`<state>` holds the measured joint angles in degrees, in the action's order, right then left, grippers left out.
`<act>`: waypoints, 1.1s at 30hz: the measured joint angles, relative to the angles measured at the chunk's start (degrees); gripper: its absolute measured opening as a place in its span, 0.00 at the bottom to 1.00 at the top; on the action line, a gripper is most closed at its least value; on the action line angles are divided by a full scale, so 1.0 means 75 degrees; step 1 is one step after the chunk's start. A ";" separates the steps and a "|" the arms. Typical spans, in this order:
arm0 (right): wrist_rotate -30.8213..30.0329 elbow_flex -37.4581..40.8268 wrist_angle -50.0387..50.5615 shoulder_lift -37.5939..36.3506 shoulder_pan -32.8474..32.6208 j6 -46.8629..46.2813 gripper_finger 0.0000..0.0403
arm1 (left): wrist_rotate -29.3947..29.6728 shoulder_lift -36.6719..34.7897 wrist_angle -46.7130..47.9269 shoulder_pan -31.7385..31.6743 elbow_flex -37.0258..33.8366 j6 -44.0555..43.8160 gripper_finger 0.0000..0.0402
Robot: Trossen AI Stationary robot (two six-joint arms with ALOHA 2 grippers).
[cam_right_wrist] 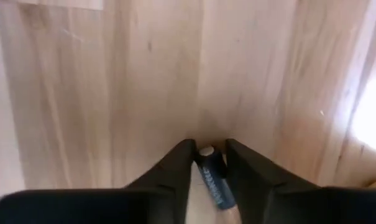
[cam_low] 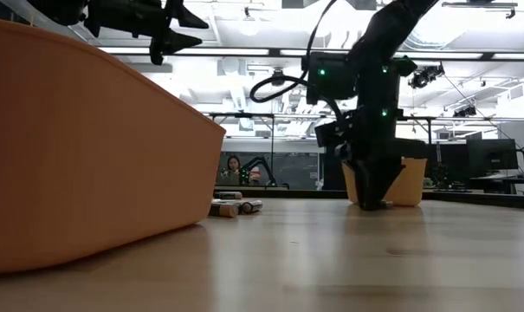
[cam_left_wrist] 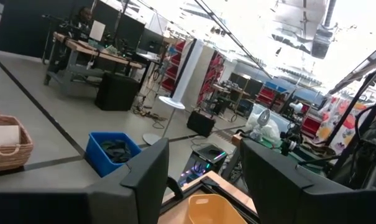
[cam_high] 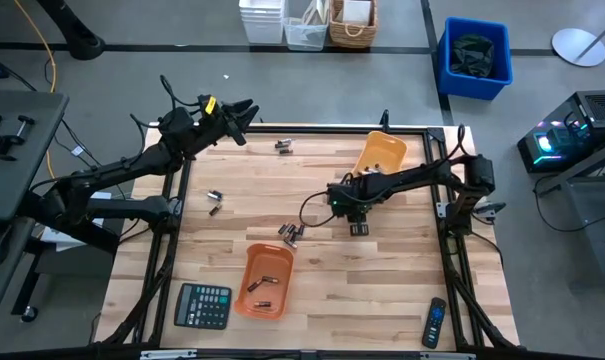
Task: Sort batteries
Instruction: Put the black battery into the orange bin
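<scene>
— Near mid-table, where is the small dark cylindrical battery [cam_right_wrist: 214, 177] found?
— Between the right gripper [cam_right_wrist: 210, 163]'s narrowed fingers, long axis along them.
— The left gripper [cam_left_wrist: 203, 177]?
— Raised wide, far off.

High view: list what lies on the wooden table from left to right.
calculator → batteries → orange tray → right gripper → second orange tray → remote control

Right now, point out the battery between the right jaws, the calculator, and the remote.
battery [cam_right_wrist: 214, 177]: right wrist view, middle of its dark body between the jaws.
calculator [cam_high: 203, 306]: high view, middle of its keypad.
remote [cam_high: 435, 323]: high view, middle of its black body.
</scene>
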<state>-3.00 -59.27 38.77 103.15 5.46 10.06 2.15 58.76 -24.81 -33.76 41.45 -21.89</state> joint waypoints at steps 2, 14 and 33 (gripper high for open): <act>0.0093 -0.0129 0.0072 0.0021 -0.0107 -0.0027 0.13 | 0.0000 0.0000 -0.0002 0.0000 0.0000 0.0000 0.47; 0.1011 -0.1581 0.0183 -0.0096 -0.0516 -0.1037 0.07 | 0.0000 0.0000 -0.0043 -0.0001 0.0000 0.0003 0.47; 0.2237 -0.3398 -0.3228 0.0681 -0.1650 -0.2442 0.07 | -0.0288 0.0000 -0.0036 -0.0006 0.0000 0.0632 0.47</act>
<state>13.78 -84.75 14.57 108.25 -6.91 -8.26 -0.01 58.76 -25.07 -33.80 41.45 -17.15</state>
